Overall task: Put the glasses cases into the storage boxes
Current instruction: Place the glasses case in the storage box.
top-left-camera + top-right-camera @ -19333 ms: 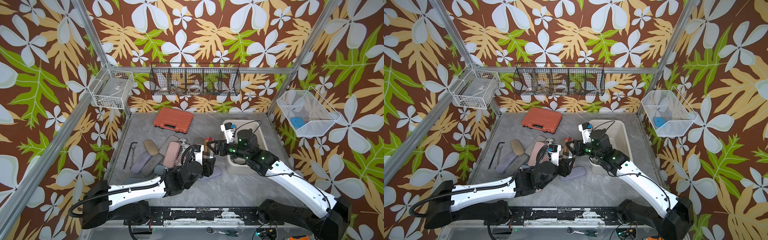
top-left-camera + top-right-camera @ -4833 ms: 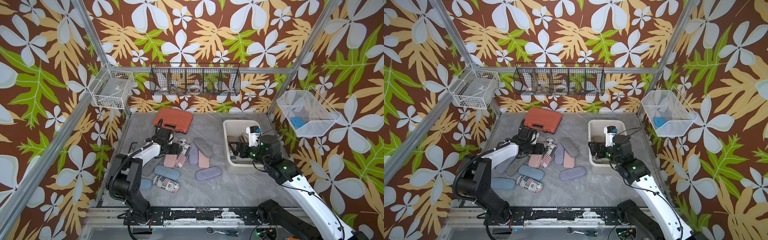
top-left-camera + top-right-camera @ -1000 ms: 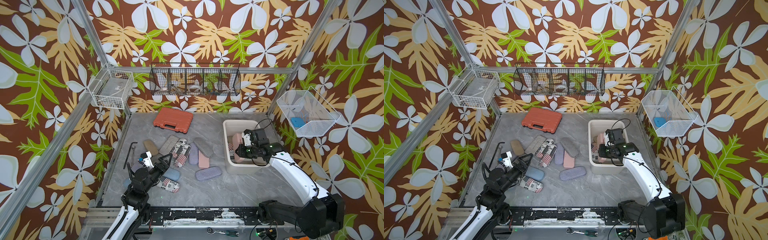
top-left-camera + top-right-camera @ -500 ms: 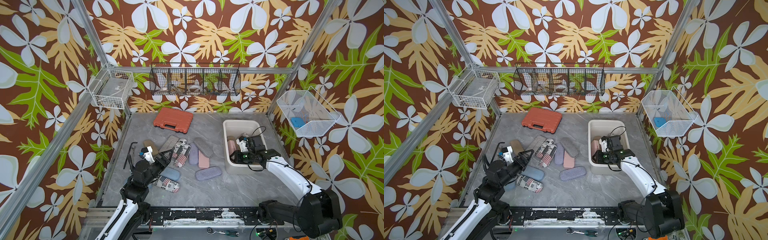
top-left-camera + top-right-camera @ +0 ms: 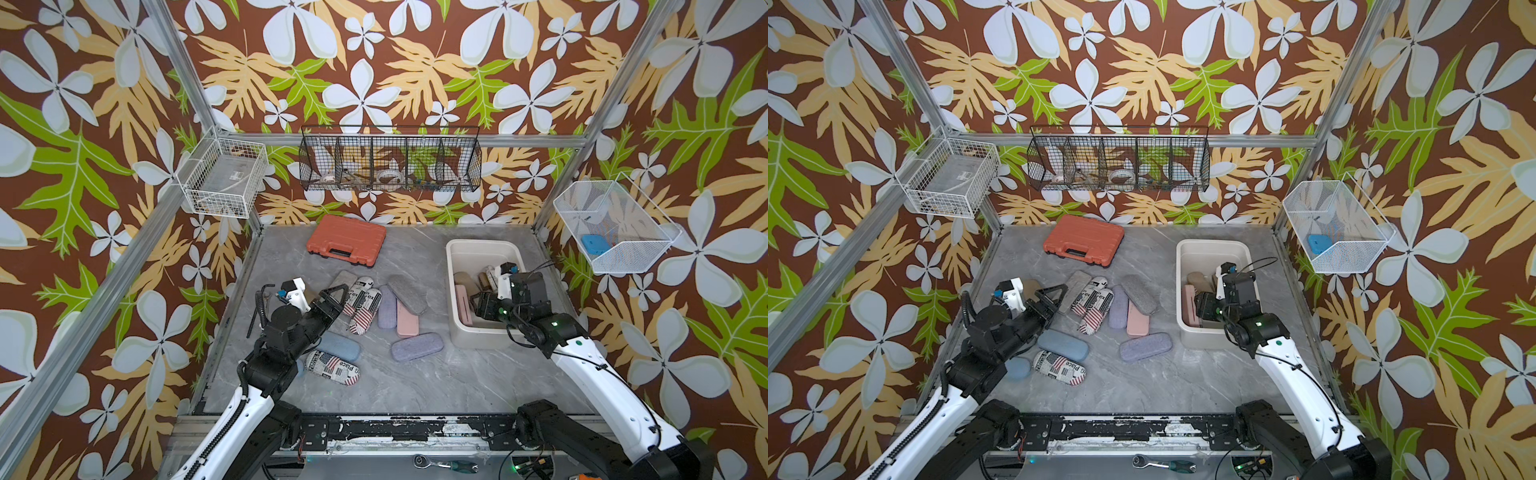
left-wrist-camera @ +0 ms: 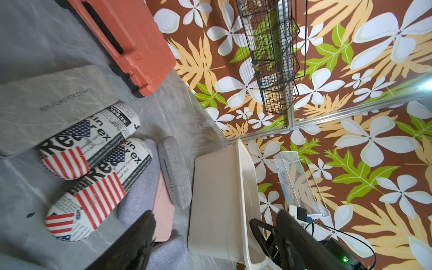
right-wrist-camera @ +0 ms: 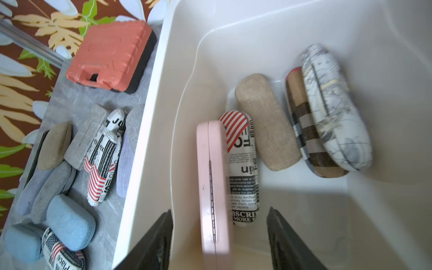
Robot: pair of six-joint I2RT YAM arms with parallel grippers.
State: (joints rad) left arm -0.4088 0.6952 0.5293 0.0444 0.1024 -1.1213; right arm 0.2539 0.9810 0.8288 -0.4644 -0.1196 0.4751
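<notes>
Five cases lie in tub (image 7: 257,35); pink case (image 7: 214,187) stands on edge between right gripper (image 7: 219,212) jaws, spread, not touching. Likely release step. Left gripper (image 6: 215,214) agape, empty, above flag-print cases (image 6: 93,149) on table (image 5: 415,382); next: descend, clamp one.

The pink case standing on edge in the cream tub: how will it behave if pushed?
The pink case stands on its narrow edge, so it probably tips easily. Its smooth, seamed shell looks hard: likely stiff, perhaps slippery.
</notes>
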